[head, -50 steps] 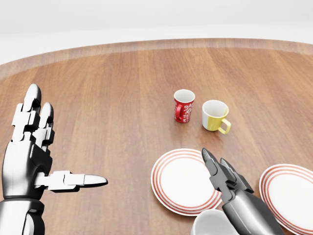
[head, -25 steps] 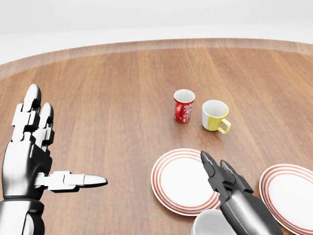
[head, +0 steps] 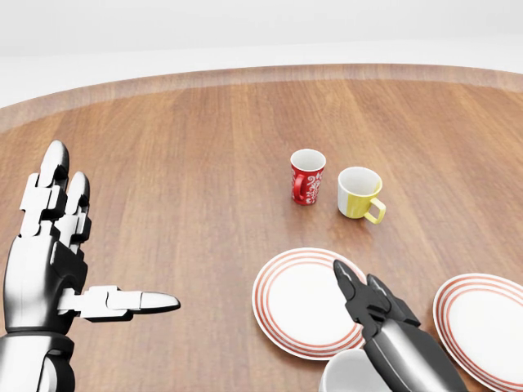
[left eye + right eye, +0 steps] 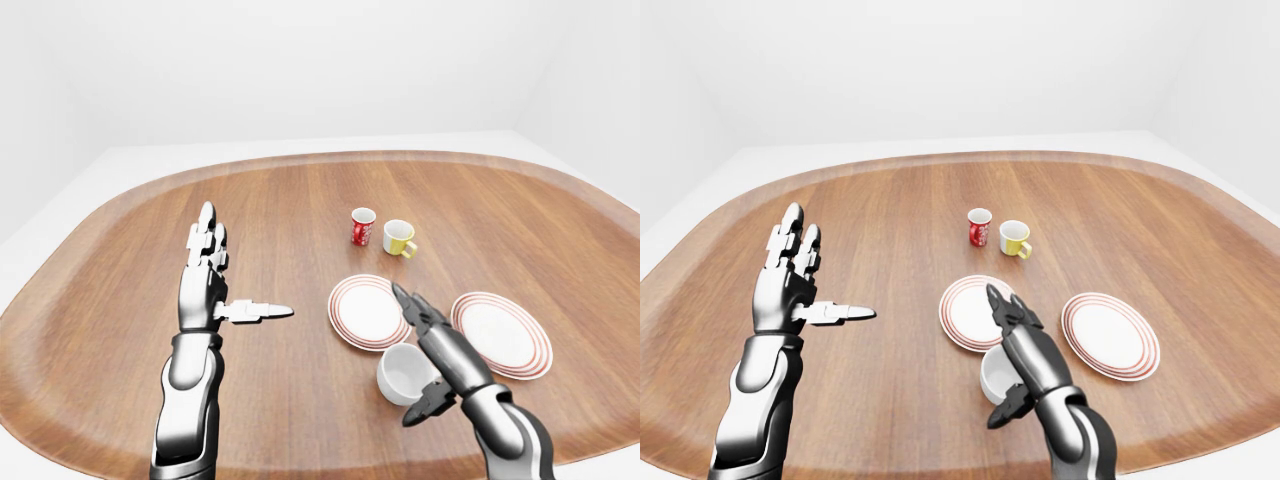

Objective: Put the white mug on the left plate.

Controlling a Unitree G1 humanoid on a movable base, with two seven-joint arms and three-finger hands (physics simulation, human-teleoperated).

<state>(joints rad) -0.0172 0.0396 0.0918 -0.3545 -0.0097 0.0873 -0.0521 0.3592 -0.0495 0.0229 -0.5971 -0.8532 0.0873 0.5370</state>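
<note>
The white mug [image 4: 400, 372] stands on the wooden table [image 4: 290, 215], just below the left red-rimmed plate [image 4: 362, 308] in the left-eye view. My right hand [image 4: 418, 352] is open against the mug's right side. Its straight fingers [image 3: 353, 287] reach over the plate's lower right rim, and its thumb lies below the mug. The fingers are not closed round the mug. In the head view only the mug's rim [image 3: 347, 377] shows at the bottom edge. My left hand [image 4: 235, 275] is open and empty, held upright over the table to the left.
A second red-rimmed plate [image 4: 502, 333] lies to the right of my right hand. A red patterned mug [image 3: 307, 176] and a yellow and white mug [image 3: 358, 193] stand side by side above the left plate.
My right hand has shifted slightly left and lower in the head view, still beside the white mug. The left hand, the mugs and the plates have not moved.
</note>
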